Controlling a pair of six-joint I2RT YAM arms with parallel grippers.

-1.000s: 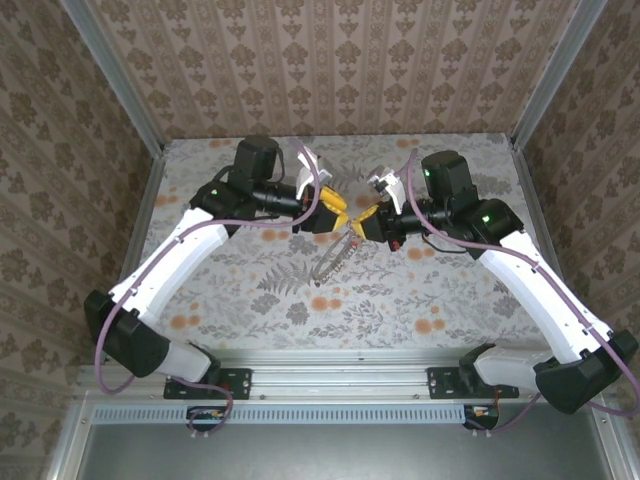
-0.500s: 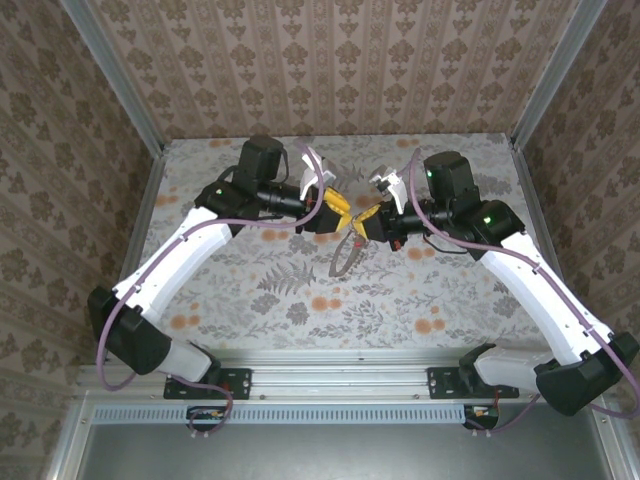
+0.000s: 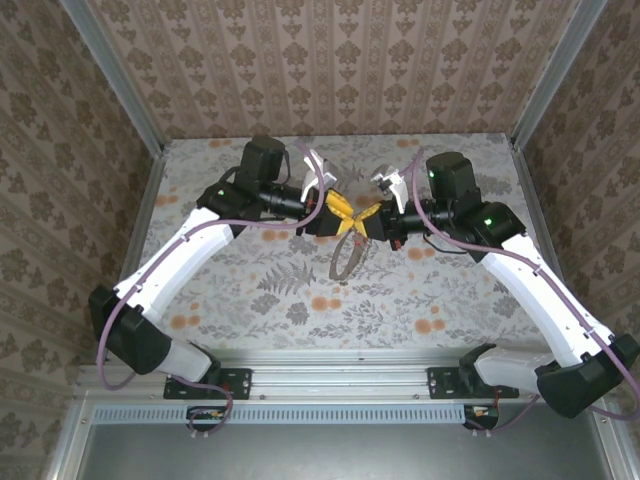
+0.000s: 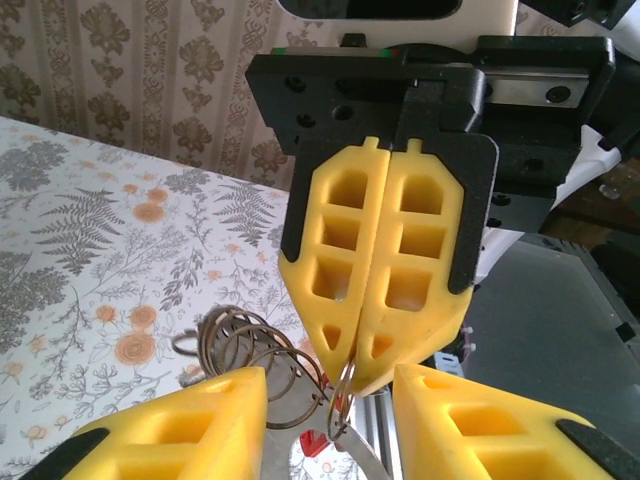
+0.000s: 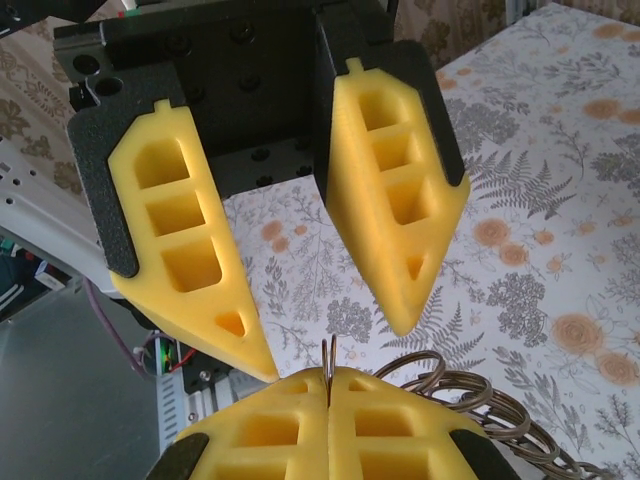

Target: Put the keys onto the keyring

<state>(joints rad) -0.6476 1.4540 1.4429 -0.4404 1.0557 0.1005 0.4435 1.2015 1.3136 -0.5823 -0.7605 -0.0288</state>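
My right gripper (image 5: 328, 380) is shut on the edge of the keyring (image 5: 327, 356), a thin double-wire hoop seen edge-on. In the left wrist view the same closed yellow fingers (image 4: 385, 270) pinch the keyring (image 4: 343, 400) from above. My left gripper (image 4: 330, 376) is open, its fingertips either side of the ring and not touching it. The key (image 4: 313, 441), silvery with a red head, shows just below the ring between my left fingers; how it hangs is unclear. Both grippers (image 3: 350, 216) meet above the table's middle.
A bunch of linked brownish wire rings (image 4: 245, 360) (image 3: 343, 258) dangles from the held ring, also seen under the grippers and beside my right fingers (image 5: 480, 395). The floral tabletop (image 3: 250, 290) lies below. Patterned walls close in the back and both sides.
The dangling bunch of rings has swung from slanting left to hanging nearly straight down. The left gripper has edged right, closer to the right one. The right gripper stays shut.
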